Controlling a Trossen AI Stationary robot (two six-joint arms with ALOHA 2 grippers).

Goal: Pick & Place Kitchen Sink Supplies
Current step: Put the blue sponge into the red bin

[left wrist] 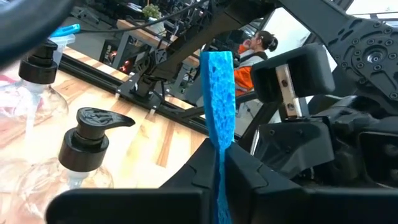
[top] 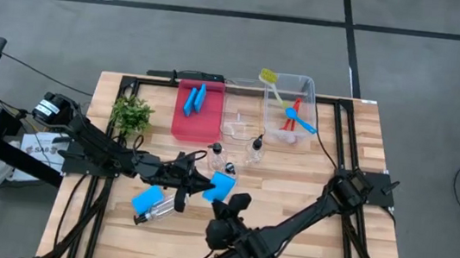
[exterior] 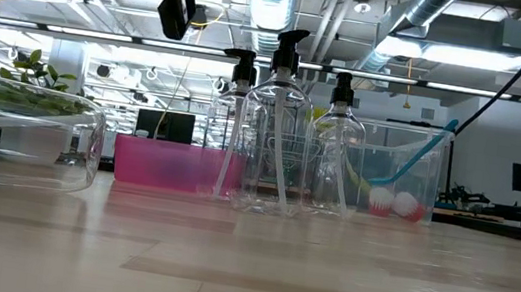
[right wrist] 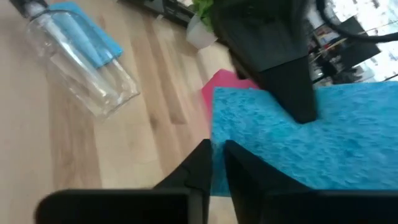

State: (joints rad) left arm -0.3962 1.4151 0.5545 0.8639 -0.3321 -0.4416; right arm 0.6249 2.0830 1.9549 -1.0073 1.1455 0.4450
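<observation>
Now your left pincer is clamped on the flat bright-blue rectangular sponge, held up on edge. It looks light and soft, so grip its middle. Your right pincer pinches the same sponge's edge, jaws almost closed.

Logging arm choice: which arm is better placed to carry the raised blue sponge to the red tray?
Left, probably. Its tool is shut on the blue sponge, and the red tray lies on its side of the table, farther from the right tool.

Only one marking is partly readable: in the high view, dark letters that look like "SAB" stand on a white bag beside the surface's left edge. The rest of that print is illegible.
</observation>
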